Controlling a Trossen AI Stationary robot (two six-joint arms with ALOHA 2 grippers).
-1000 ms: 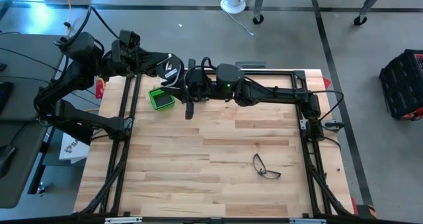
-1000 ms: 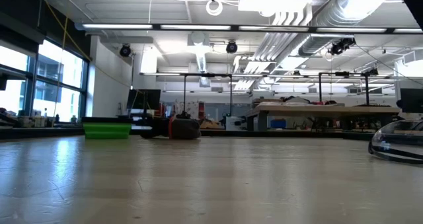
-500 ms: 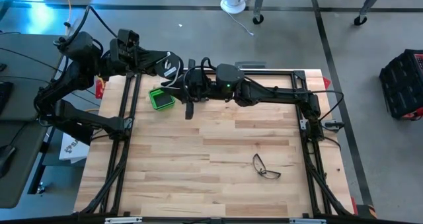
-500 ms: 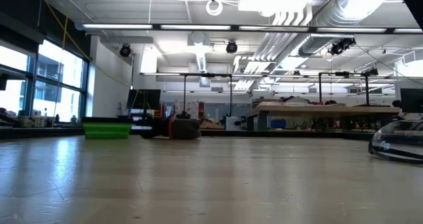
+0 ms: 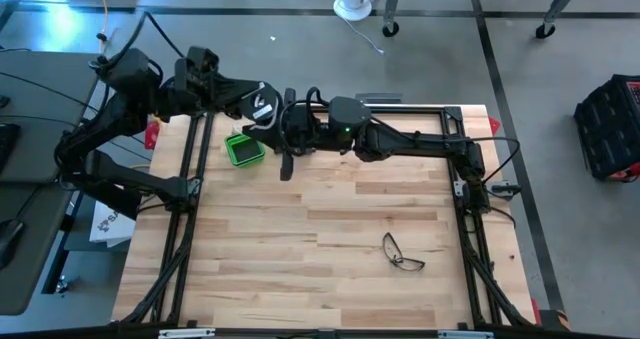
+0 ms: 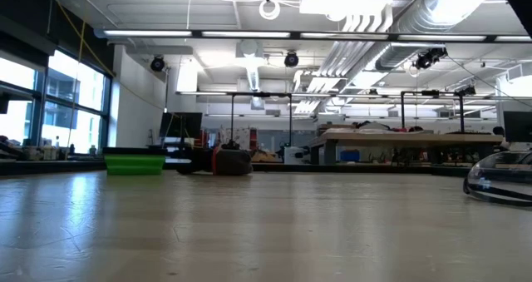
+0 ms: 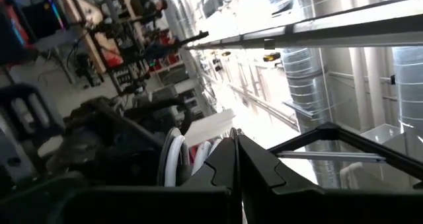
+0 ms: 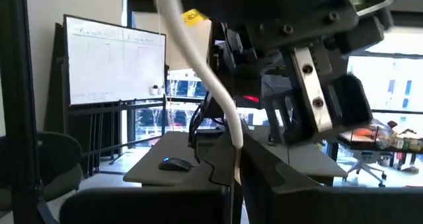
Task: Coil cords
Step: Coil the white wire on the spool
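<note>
- At the far left corner of the wooden table [image 5: 330, 229], both arms meet above the table edge, close to a green tray [image 5: 243, 148].
- The left gripper [image 5: 268, 103] has its fingers [image 7: 221, 168] pressed together; it carries the round black reel [image 5: 258, 103] with a white mark, and white turns of cord [image 7: 173, 161] show just beside those fingers in its wrist view.
- The right gripper [image 5: 272, 127] sits just below the reel in the high view, fingers drawn tight on the thin white cord [image 8: 201, 65], which runs from above down into the seam between them [image 8: 236, 159].
- The two grippers are almost touching, the reel between them and slightly toward the left arm.
- A pair of glasses [image 5: 402, 253] lies on the table, well apart from the arms, toward the near right.
- In the low view the green tray [image 6: 134, 160] stands at the far edge and the glasses [image 6: 501, 182] at the right margin; neither gripper shows there.
</note>
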